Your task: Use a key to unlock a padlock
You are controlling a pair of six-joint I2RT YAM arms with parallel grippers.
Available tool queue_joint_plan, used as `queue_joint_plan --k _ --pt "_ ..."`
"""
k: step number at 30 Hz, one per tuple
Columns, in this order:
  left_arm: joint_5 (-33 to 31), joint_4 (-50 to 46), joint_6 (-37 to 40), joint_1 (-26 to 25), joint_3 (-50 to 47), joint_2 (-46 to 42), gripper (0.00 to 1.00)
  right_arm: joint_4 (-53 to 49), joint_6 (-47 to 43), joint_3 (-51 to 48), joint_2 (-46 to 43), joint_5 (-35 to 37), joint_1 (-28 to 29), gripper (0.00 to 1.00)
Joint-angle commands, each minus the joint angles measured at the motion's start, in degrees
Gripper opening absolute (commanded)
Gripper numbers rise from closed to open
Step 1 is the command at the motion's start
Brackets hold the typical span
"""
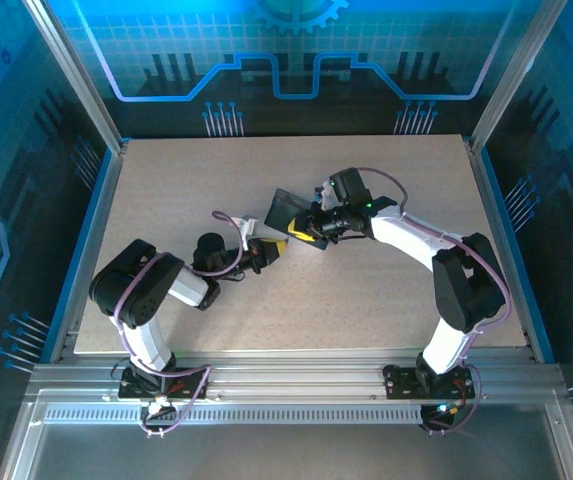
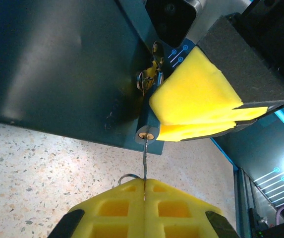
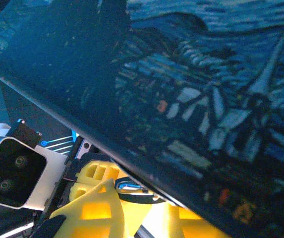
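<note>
**Key at the keyhole, both jaws closed**

The box (image 3: 196,99) carries a printed painting: a blue swirling night sky over small houses, clear in the right wrist view. In the left wrist view the same box is a plain dark wall, and its lower edge meets the speckled tabletop (image 1: 386,310).

The left wrist view gives the fine detail. The left gripper (image 2: 144,184) has its yellow jaws pressed together, pinching the key (image 2: 144,166). The thin blade of the key stands up from the seam between the pads, and a small wire ring (image 2: 127,177) hangs beside it. The tip of the key meets the round brass keyhole end of the padlock (image 2: 147,133). The padlock hangs at the front of the box, just under a small metal latch (image 2: 149,77). The right gripper (image 2: 155,119) comes from the right, and its jaws stand almost together on the side of the padlock.

In the top view the padlock and the key are too small to see. There the two grippers meet tip to tip just in front of the box, a little beyond the middle of the tabletop. Bare surface lies on every side of them, and the edges of the tabletop are well apart from the box.
</note>
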Motion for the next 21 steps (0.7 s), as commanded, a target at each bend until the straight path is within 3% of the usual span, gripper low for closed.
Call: queue_joint_plan --k 1,21 --pt "1.5 4.9 -1.3 0.4 3.2 -2.4 0.0 0.7 -0.9 -1.1 -1.1 -6.3 1.3 0.0" --pt "0.7 4.9 -0.5 1.3 4.1 -0.7 0.0 -6.5 -8.3 1.7 -0.1 -7.8 2.5 0.0"
